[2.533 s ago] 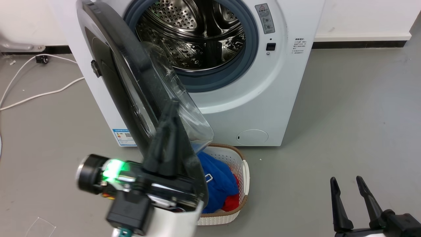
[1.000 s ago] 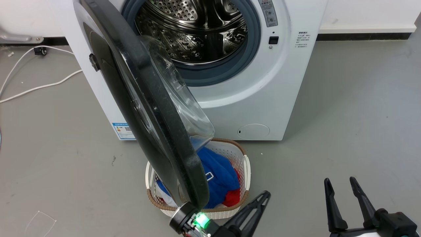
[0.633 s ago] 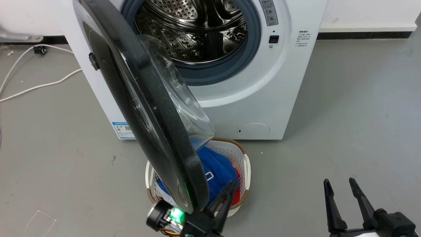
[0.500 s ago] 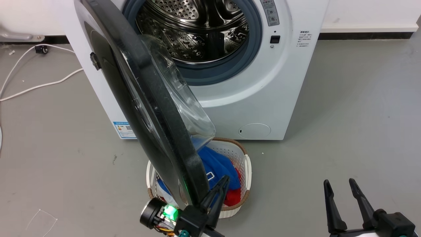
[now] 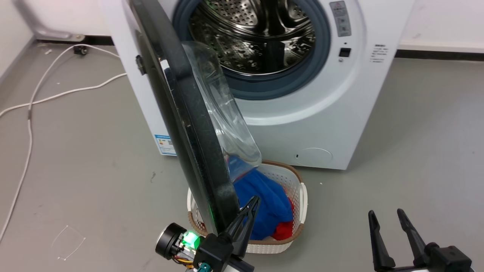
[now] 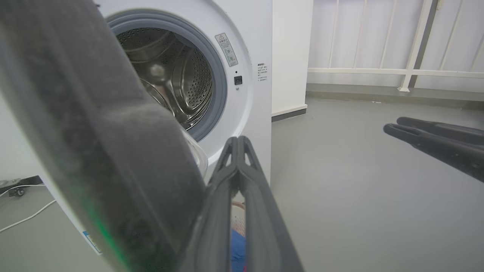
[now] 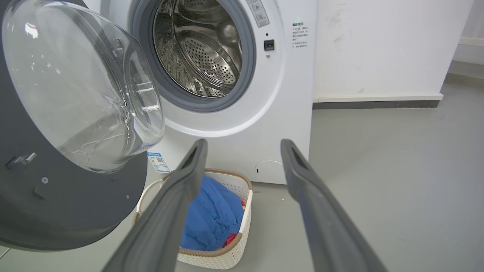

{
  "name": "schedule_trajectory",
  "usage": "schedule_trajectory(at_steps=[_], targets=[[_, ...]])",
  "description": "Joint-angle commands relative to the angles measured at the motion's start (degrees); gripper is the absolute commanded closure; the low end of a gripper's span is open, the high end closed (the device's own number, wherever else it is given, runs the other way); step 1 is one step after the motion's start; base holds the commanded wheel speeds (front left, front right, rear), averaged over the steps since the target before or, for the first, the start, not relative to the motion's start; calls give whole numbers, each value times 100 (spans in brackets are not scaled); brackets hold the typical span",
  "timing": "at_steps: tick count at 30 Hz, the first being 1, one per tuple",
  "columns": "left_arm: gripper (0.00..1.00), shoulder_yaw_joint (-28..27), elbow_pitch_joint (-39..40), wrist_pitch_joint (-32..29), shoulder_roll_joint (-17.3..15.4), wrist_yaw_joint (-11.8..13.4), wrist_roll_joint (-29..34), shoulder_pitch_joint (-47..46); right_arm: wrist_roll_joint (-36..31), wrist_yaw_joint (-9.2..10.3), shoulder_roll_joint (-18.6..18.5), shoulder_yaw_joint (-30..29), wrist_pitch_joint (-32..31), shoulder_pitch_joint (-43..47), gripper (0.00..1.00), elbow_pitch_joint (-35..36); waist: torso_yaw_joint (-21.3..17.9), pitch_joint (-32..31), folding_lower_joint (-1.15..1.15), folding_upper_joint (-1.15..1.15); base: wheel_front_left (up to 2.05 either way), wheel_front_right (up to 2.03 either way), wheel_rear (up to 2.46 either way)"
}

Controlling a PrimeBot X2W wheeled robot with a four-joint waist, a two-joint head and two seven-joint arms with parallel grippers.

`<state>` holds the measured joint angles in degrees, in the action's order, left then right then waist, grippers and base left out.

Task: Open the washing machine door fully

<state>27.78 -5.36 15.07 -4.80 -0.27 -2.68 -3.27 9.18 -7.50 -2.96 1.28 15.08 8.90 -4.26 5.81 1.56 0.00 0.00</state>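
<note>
The washing machine door (image 5: pixel 193 128) stands swung out, seen almost edge-on in the head view, its black rim running down toward me and its glass bowl (image 5: pixel 223 109) facing the steel drum (image 5: pixel 257 37). My left gripper (image 5: pixel 255 199) is shut with nothing in it, its fingers lying close beside the door's lower free edge on the bowl side; I cannot tell whether they touch it. The left wrist view has the blurred rim (image 6: pixel 94 151) just left of the shut gripper (image 6: pixel 238 140). At the lower right my right gripper (image 5: pixel 385 213) is open, clear of the door (image 7: pixel 75 211).
A white basket (image 5: pixel 302 196) with blue and red clothes sits on the grey floor under the door, in front of the white machine (image 5: pixel 321 124). A white cable (image 5: pixel 56 94) trails over the floor on the left. Open floor lies to the right.
The head camera has shifted, so the whole scene sits further right. My left gripper drew back from the door's outer side and came round its free edge to the bowl side.
</note>
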Motion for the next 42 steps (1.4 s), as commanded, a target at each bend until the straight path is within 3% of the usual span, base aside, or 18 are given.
schedule_trajectory(at_steps=[1, 16, 25, 36, 42], targets=[[100, -133, 41, 14, -77, 23, 32, 36, 29, 1, 17, 36, 11, 65, 0, -26, 161, -35, 0, 0, 0, 0, 0], [100, -305, 166, -4, -155, 47, 92, 159, 49, 1, 16, 133, 12, 32, 0, -20, 1020, 27, 0, 0, 0, 0, 0], [100, -591, 251, 1, -188, 161, 6, 330, 63, 1, 15, 210, 11, -34, 0, 2, 1316, 116, 0, 0, 0, 0, 0], [100, -1668, 351, 2, -394, 494, -226, 487, -10, 1, 15, 209, 12, -106, 0, 7, 1382, 320, 0, 0, 0, 0, 0], [100, -2478, 199, 2, -421, 529, -517, 359, -110, 1, 15, 167, 12, -221, 0, 40, 1373, 542, 0, 0, 0, 0, 0]])
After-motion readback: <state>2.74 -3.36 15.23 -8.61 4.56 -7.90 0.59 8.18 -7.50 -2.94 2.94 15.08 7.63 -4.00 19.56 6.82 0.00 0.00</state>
